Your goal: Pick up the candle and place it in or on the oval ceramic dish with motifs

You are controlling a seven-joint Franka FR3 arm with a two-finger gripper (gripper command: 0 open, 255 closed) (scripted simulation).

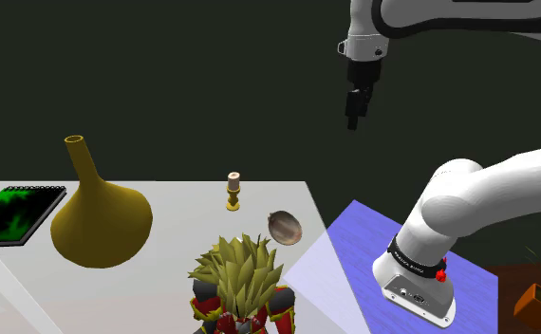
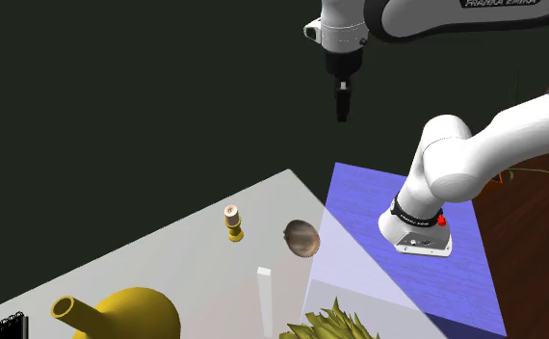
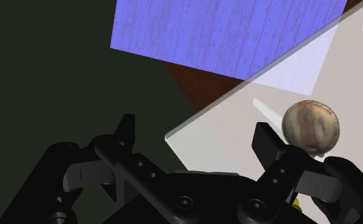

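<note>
Candle upright on gold holder, on white table, near far edge. Shoulder view, L to R: green-black notebook flat at L edge; yellow long-neck vase; candle mid-table; spiky-haired toy figure nearer camera; brown oval dish just R of candle, not touching, by table's R edge; claw high above, R of dish, fingers spread apart; blue-topped stand; potted plant far R.
</note>
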